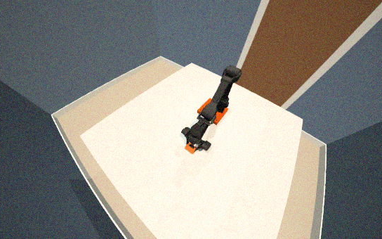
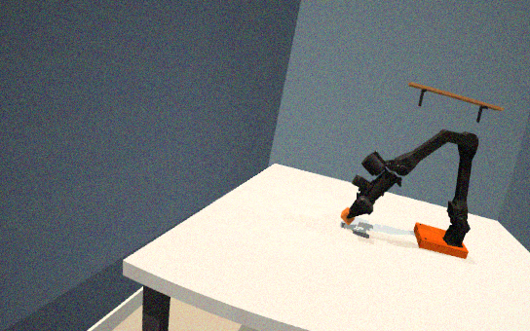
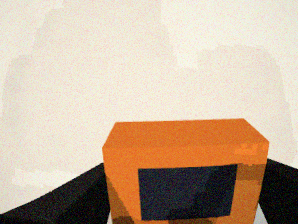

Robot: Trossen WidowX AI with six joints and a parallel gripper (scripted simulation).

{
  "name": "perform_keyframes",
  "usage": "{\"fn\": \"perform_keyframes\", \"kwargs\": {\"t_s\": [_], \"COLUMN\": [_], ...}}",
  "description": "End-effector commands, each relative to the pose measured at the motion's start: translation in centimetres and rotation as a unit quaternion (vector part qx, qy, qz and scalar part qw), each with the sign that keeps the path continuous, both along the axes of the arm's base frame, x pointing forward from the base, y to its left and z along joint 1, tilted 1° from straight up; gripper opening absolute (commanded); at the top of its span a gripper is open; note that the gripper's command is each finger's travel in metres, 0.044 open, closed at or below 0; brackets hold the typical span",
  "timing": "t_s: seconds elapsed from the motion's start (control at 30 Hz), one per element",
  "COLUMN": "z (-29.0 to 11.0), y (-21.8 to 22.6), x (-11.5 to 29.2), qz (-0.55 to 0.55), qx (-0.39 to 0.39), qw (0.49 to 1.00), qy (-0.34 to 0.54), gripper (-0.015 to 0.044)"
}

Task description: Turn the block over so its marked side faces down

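The orange block is between the fingers of my gripper, which is shut on it. Its dark marked patch faces the wrist camera, back towards the palm. The gripper slants down and away from the arm's base, so the block is tilted, its marked side turned up and towards the base. In the exterior view the block hangs a little above the white table, with shadow beneath. The lower part of the block is cut off in the wrist view.
The arm's orange base stands on the table behind the gripper. A wooden wall shelf is high on the wall behind the arm. The table's near edge is well away from the block.
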State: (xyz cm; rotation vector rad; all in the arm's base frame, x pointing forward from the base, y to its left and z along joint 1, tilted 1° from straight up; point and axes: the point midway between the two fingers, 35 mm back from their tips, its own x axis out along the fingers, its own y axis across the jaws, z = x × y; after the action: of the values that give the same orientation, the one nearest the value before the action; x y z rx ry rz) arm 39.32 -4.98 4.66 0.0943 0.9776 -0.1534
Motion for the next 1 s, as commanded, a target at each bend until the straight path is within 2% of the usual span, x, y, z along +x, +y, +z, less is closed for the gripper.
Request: {"fn": "perform_keyframes", "kwargs": {"t_s": [0.0,0.47,0.97], "z": [-0.8,-3.1,-3.5], "y": [-0.1,-0.2,0.0], "x": [0.1,1.1,0.0], "qz": [-0.003,-0.003,-0.005], "qx": [-0.005,-0.025,-0.044], "qw": [1.000,0.992,0.971], "qy": [-0.019,-0.125,-0.237], "gripper": [0.0000,0.0000,0.0000]}}
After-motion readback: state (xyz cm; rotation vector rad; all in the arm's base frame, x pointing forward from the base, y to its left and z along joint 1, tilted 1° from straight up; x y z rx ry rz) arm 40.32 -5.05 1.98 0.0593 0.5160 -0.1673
